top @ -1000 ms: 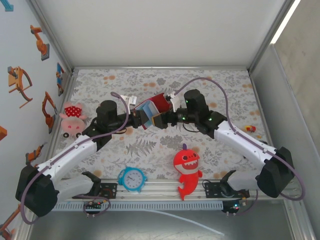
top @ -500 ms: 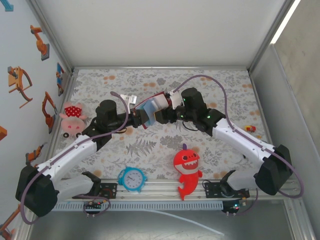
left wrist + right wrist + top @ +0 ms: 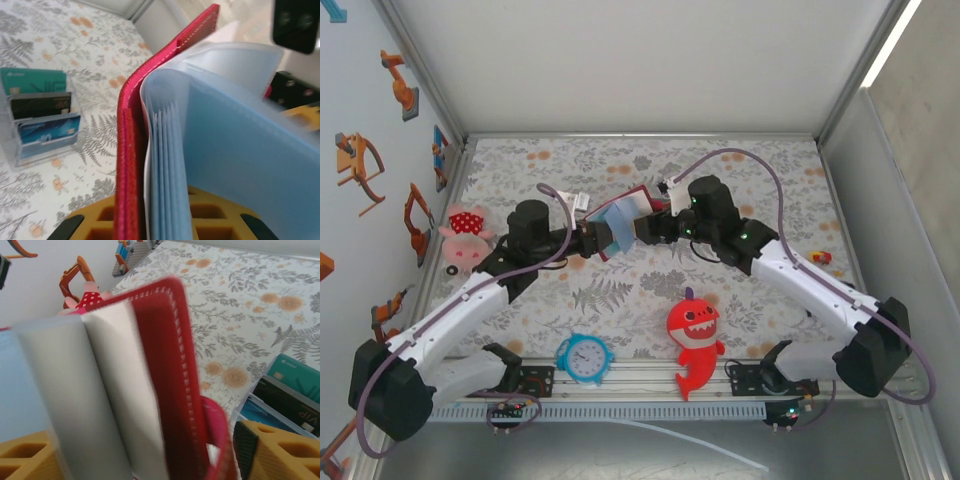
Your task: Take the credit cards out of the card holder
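The dark red card holder (image 3: 625,208) is held up over the middle of the table, spread open with its pale blue-grey sleeves fanned out. My left gripper (image 3: 603,240) is shut on its spine and sleeves; in the left wrist view the red cover (image 3: 127,150) stands between the yellow fingers (image 3: 95,217). My right gripper (image 3: 646,228) is open around the other side, with the red cover (image 3: 172,365) and closing tab (image 3: 220,440) between its widely spaced fingers. Teal, dark and blue credit cards (image 3: 40,112) stand in a clear rack on the table, and the same cards (image 3: 287,397) are in the right wrist view.
A red shark toy (image 3: 695,335) and a blue alarm clock (image 3: 585,357) lie near the front edge. A pink pig plush (image 3: 465,235) sits at the left wall, and a small red and yellow toy (image 3: 820,258) at the right.
My right gripper moved slightly away from the left gripper. The holder's red cover swung up and its pale sleeves spread wider. The left gripper kept its hold.
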